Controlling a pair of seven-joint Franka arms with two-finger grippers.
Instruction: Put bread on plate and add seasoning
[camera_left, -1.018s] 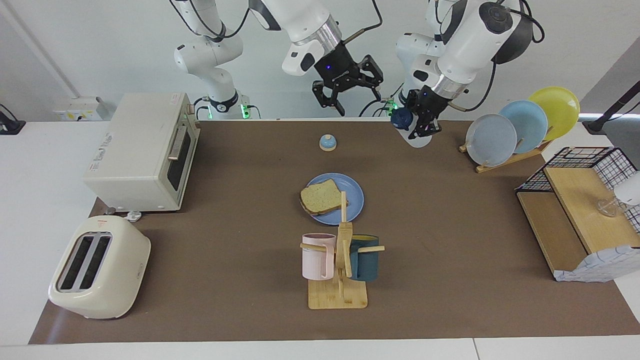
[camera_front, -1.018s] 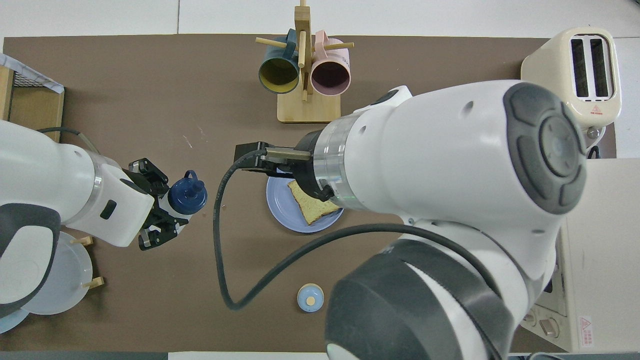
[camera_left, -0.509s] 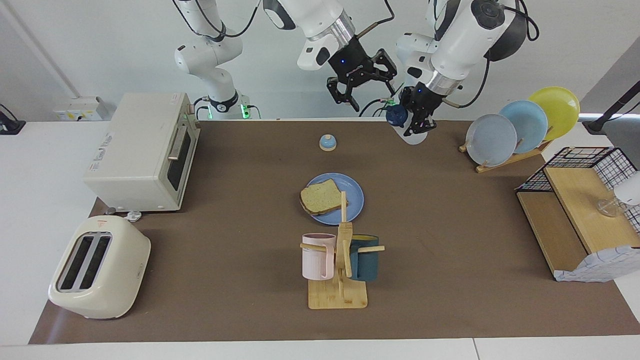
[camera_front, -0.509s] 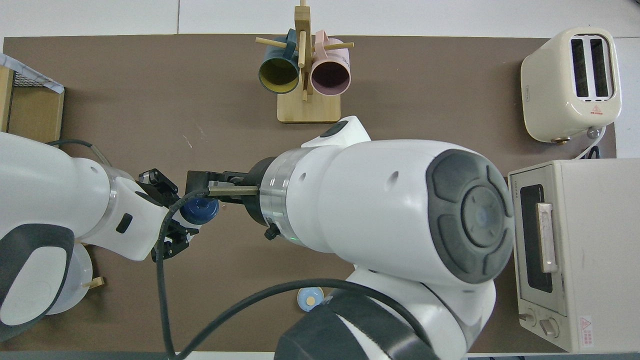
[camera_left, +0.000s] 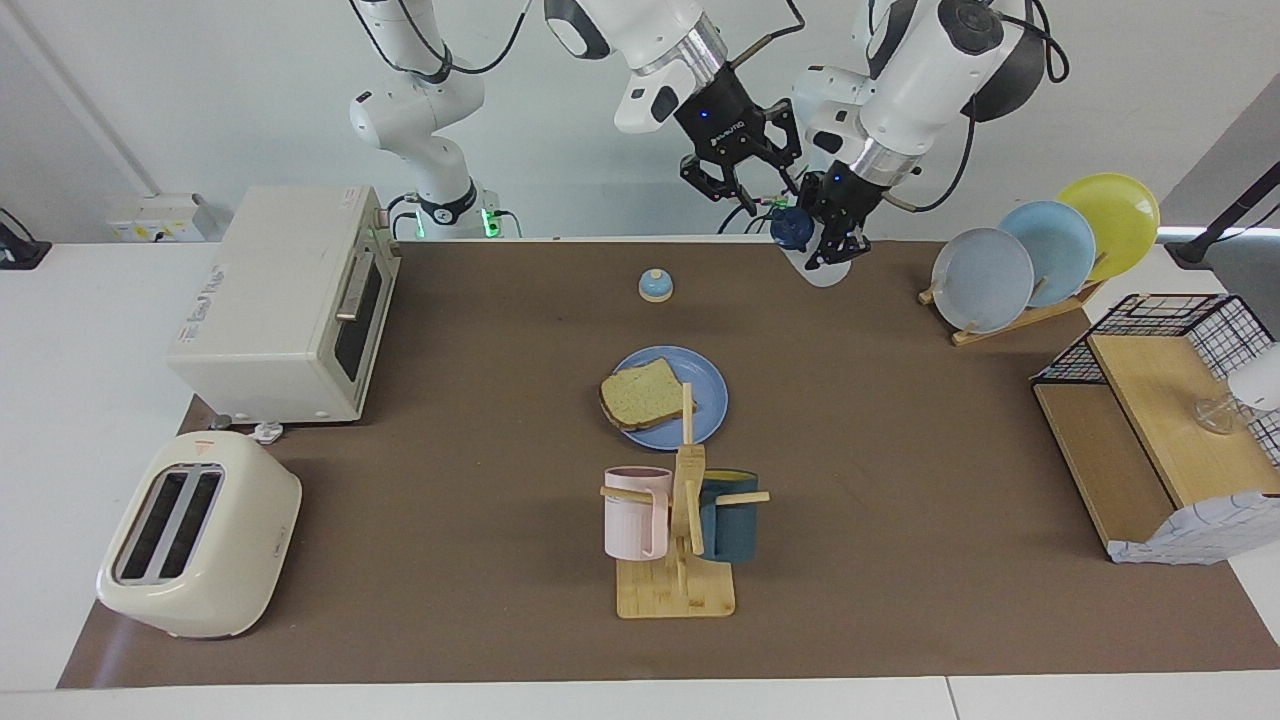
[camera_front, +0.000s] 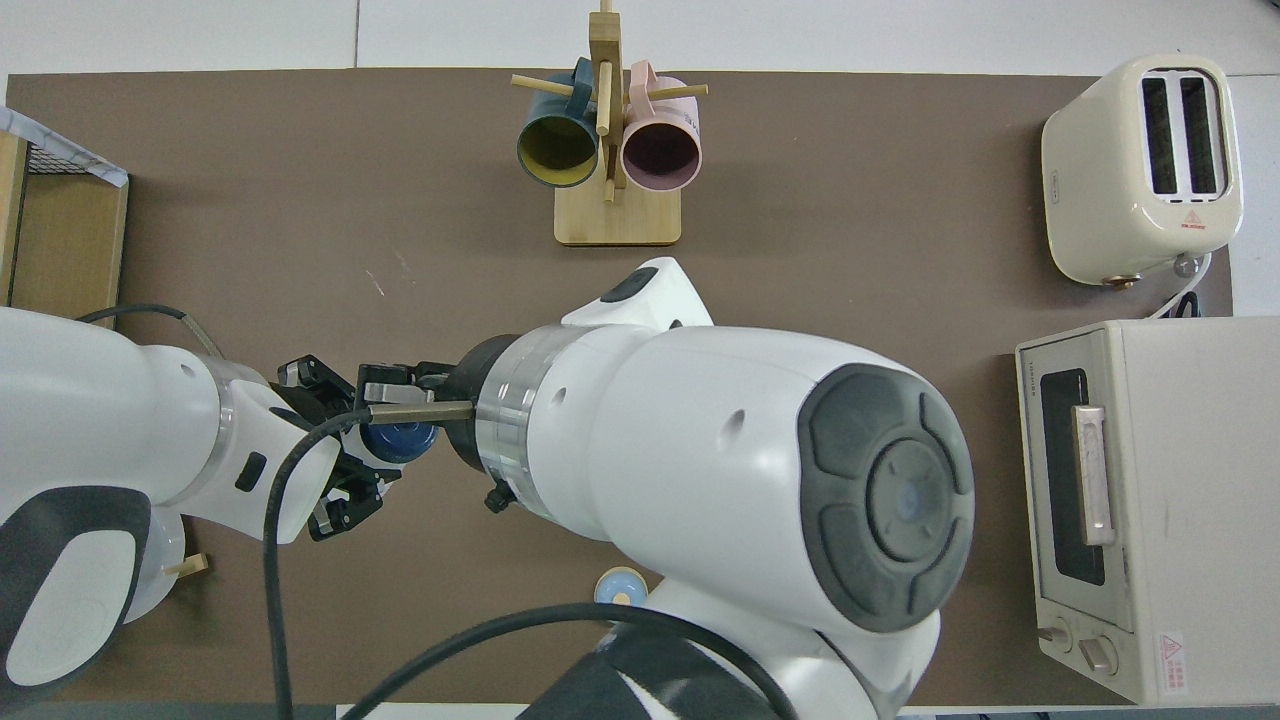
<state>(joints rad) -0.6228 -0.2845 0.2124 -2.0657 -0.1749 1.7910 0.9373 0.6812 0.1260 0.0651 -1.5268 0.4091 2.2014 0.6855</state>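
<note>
Seasoning (camera_left: 826, 272), a whitish bottle with a navy cap (camera_left: 790, 228), is held in the air over the brown mat (camera_left: 900, 500) toward the left arm's end of the table. It is tilted so that the cap points at the right arm. The left gripper (camera_left: 838, 240) is clenched on the bottle's body. The right gripper (camera_left: 760, 190) hangs just beside the cap; whether it has hold of the cap we cannot tell.

On the mat near the robots stands a small blue-domed bell (camera_left: 655, 285), apart from both arms. Farther out, at mid-table, lies the blue plate (camera_left: 705, 400) with the bread (camera_left: 640, 395) on it, overlapping the rim toward the right arm's end. Farther again stands the mug rack (camera_left: 680, 590), close to the plate.

We judge that the bread step is done and that the step in hand is opening the bottle, two-handed. To do it well, we would keep the left grip firm and still, so that the body cannot turn. The right gripper should close squarely around the cap and work along the bottle's own axis, with no sideways pull. The bottle should stay away from the plate and not tip further until the cap is free. Only then should it be carried over the bread, clear of the mug rack.
</note>
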